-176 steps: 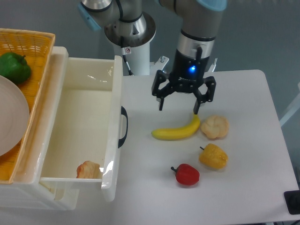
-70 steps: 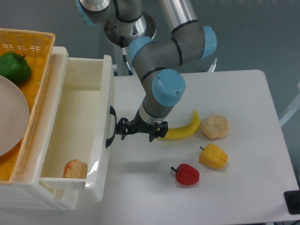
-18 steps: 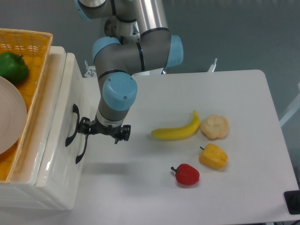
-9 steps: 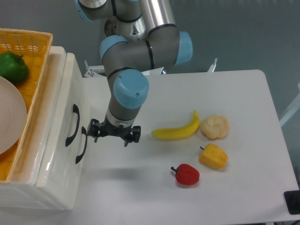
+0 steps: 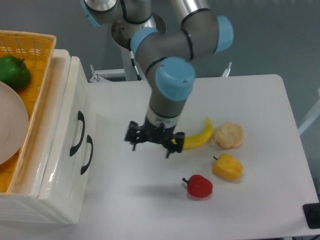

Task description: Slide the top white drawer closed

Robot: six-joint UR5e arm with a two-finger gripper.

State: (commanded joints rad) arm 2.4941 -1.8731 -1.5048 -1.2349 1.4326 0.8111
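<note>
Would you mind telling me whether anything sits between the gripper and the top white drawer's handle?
Nothing visible does. Only bare table lies between the gripper and the top white drawer, which already sits flush in the cabinet.

No text, label or number can be read anywhere.

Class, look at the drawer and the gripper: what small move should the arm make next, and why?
Probably just lift clear and stop. The top drawer sits flush with the front below it, so it looks closed, and the gripper hangs open over the table, apart from the handles.
</note>
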